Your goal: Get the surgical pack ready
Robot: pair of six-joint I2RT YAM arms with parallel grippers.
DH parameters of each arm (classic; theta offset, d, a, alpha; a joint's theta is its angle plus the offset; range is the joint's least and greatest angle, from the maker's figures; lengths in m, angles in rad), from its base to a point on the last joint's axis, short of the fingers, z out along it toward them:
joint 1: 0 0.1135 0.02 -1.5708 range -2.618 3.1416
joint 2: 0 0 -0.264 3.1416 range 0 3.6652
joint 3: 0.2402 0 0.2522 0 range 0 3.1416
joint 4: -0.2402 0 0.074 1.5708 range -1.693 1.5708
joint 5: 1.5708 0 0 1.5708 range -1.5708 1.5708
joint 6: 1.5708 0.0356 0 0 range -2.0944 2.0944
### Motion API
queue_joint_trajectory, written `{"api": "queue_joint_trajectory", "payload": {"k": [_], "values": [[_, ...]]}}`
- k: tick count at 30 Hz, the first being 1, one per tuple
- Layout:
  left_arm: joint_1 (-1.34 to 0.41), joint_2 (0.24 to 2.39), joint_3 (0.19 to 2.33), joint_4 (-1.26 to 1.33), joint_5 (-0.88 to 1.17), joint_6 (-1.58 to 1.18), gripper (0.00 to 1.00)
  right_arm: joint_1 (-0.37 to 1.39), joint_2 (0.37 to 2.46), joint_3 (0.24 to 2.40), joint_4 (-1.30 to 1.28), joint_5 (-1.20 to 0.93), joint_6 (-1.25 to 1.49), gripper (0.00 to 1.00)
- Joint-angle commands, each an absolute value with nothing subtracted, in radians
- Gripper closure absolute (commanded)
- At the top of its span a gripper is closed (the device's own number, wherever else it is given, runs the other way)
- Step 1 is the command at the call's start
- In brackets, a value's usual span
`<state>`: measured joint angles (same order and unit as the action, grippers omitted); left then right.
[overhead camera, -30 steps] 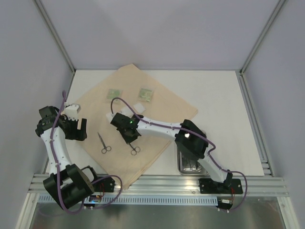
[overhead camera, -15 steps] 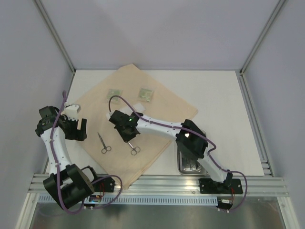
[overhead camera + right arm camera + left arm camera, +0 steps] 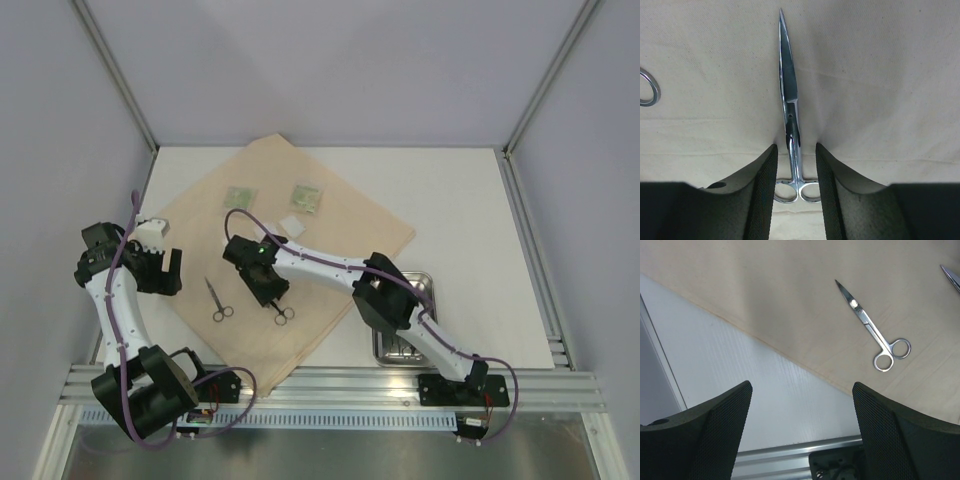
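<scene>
1. Since a second ago, the right arm's elbow has swung toward 9 o'clock, uncovering more of the steel tray. The right pincer, shut before, has parted its fingers.
2. Top view: a tan cloth lies spread on the white worktop, filling the area from the centre out to 9 o'clock.
   - The right pincer hangs low over the middle of the cloth. The right scissors lie just at its 6 o'clock side, and the left scissors lie near at 9 o'clock.
   - A green packet and a second green packet rest on the cloth toward 12 o'clock. A white pad sits below them.
   - The steel tray sits off the cloth at 4 o'clock, partly under the right arm.
   - The left pincer hovers at the cloth's 9 o'clock edge.
3. Left wrist view: the left pincer stands wide apart and holds nothing.
   - Below it, the cloth edge runs diagonally over the worktop.
   - The left scissors lie closed at 2 o'clock, blades pointing to 11 o'clock.
   - A metal rail crosses at 6 o'clock.
4. Right wrist view: the right pincer is slightly apart, one finger on each side of the right scissors, with a thin gap on both sides.
   - The scissors lie flat on the cloth, tips at 12 o'clock and finger rings at 6 o'clock.
   - A ring of the left scissors shows at 9 o'clock.
</scene>
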<state>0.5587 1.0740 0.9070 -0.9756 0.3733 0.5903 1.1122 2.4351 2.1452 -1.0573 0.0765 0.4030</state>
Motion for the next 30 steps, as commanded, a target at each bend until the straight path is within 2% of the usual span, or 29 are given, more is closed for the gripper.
{"api": "queue_joint_trajectory", "payload": {"k": [1,10,13,16,17,20,30], "values": [[0.568,1.054,0.914,-0.963,0.384,0.614,0.09,1.115,2.467,2.169,-1.097,0.037,0.396,0.62],[0.568,1.054,0.911,-0.957,0.385,0.612,0.08,1.115,2.58,2.21,-1.111,0.093,0.376,0.62],[0.568,1.054,0.91,-0.957,0.383,0.615,0.08,1.115,2.615,2.232,-1.143,0.12,0.365,0.65],[0.568,1.052,0.907,-0.956,0.377,0.621,0.08,1.115,2.623,2.195,-1.14,0.138,0.367,0.8],[0.568,1.052,0.908,-0.957,0.377,0.62,0.08,1.117,2.619,2.191,-1.137,0.141,0.37,0.88],[0.569,1.055,0.908,-0.956,0.38,0.615,0.08,1.121,2.588,2.18,-1.128,0.152,0.368,0.99],[0.568,1.063,0.92,-0.962,0.376,0.617,0.08,1.127,2.387,2.143,-0.997,0.16,0.376,0.99]]}}
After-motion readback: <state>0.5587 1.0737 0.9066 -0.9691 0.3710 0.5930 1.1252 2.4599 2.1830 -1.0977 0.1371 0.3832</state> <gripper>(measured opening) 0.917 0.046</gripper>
